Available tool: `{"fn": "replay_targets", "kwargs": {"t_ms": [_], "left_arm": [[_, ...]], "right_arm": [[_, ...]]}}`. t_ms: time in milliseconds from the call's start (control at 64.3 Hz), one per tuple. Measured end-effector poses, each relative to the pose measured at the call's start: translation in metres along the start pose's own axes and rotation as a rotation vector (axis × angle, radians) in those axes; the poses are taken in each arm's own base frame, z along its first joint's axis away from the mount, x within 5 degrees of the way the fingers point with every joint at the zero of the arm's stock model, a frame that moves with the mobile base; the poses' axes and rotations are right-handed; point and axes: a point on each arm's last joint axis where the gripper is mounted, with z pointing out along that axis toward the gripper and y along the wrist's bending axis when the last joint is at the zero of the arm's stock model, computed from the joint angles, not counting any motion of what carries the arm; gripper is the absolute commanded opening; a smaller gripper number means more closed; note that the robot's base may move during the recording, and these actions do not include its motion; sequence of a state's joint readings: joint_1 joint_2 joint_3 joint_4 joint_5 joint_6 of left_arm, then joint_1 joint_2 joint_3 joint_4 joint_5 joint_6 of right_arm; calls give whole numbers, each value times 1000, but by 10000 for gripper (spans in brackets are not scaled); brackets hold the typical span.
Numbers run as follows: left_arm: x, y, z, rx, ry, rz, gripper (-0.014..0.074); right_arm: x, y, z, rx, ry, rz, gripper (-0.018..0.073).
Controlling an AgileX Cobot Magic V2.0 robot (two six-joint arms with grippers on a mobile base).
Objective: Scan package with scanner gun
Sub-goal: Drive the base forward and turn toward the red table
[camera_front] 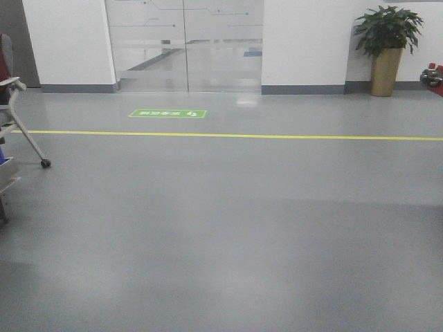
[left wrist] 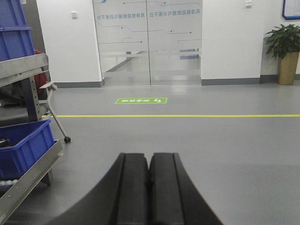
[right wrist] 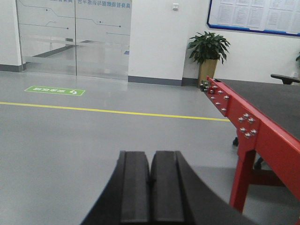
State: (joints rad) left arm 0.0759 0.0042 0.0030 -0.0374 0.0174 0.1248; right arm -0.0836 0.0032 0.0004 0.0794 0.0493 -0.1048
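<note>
Front view: grey floor with a yellow line running across it. A green floor sign lies beyond the line, in front of frosted glass doors. A potted plant stands by the wall at far right. Part of a chair shows at the left edge, one castor on the floor.

Left wrist view: my left pincer is clenched, pads pressed flat together with nothing between them. It hangs above the floor, facing the doors. A metal rack to its left carries blue bins.

Right wrist view: my right pincer is clenched the same way and empty. A red frame with bolted plates stands to its right, with a dark worktop on it. A notice board hangs on the wall behind.

Package and scanner: in no view, so I cannot tell where they are.
</note>
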Motion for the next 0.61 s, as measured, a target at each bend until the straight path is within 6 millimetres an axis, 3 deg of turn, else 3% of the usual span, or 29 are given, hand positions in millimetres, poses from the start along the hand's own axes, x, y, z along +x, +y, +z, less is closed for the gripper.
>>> {"fn": "replay_targets", "kwargs": {"t_ms": [607], "left_arm": [[0, 0, 0, 0, 0, 0, -111]], "right_arm": [[0, 0, 0, 0, 0, 0, -154]]}}
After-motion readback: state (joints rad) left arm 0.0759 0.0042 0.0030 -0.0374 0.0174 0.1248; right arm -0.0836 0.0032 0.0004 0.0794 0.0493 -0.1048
